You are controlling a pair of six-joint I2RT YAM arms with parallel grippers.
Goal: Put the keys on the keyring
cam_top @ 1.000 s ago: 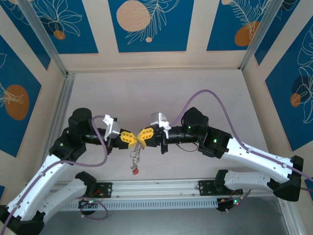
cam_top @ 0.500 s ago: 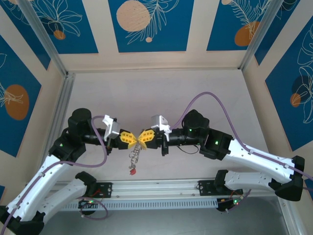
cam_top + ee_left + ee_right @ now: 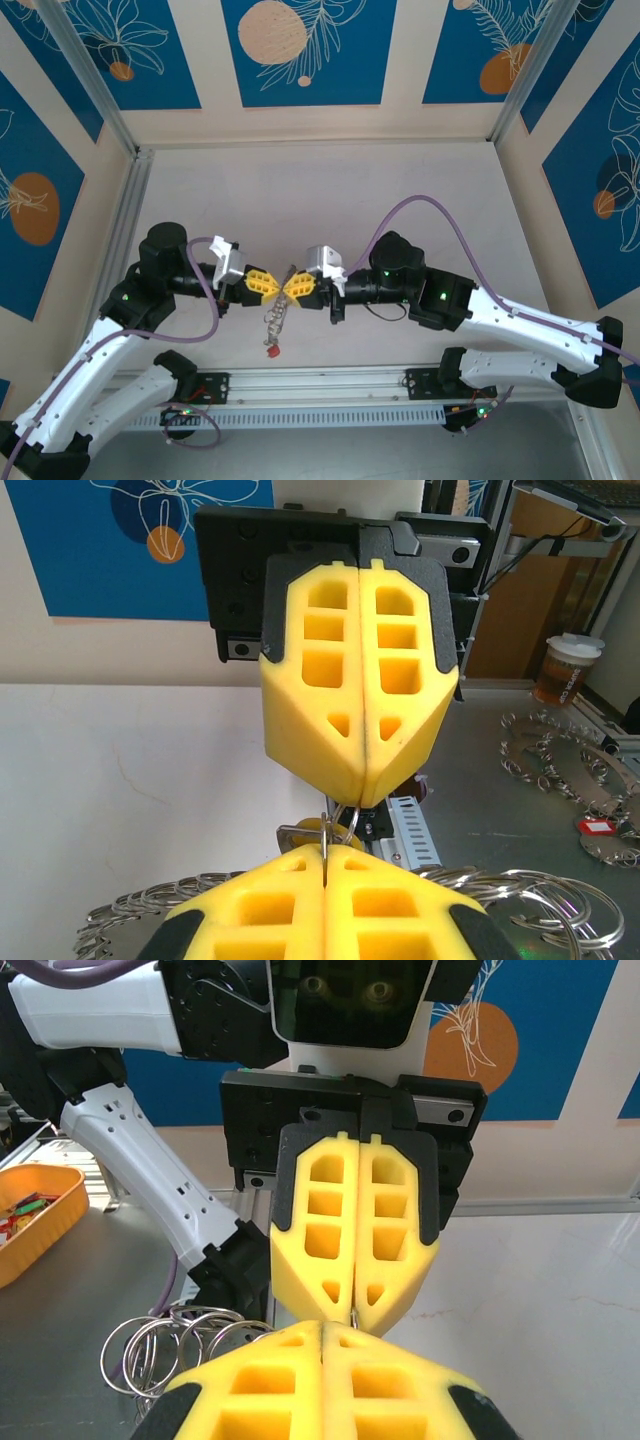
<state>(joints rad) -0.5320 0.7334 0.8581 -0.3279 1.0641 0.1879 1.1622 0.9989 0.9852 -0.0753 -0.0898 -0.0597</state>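
Above the table's near middle, my left gripper (image 3: 272, 285) and right gripper (image 3: 292, 287) meet tip to tip, both shut. In the left wrist view a thin edge-on wire of the keyring (image 3: 325, 842) is pinched in my left gripper (image 3: 325, 855). The right gripper's yellow fingers (image 3: 360, 680) pinch a small metal loop (image 3: 350, 815) at the top of the bunch. The keys (image 3: 277, 318) dangle below the tips, with a red tag (image 3: 271, 350) lowest and a yellow head (image 3: 312, 829) just behind the tips. My right gripper (image 3: 325, 1328) touches the left fingers (image 3: 355, 1230).
An aluminium rail (image 3: 320, 385) runs along the near edge between the arm bases. Patterned walls close in the table's far end and sides. Off the table lie loose rings (image 3: 170, 1345), more rings (image 3: 560, 770), an orange tray (image 3: 30, 1220) and a cup (image 3: 565, 670).
The right arm's wrist has shifted slightly left and lower. The fingertips stay together and the hanging keys have swung a little left.
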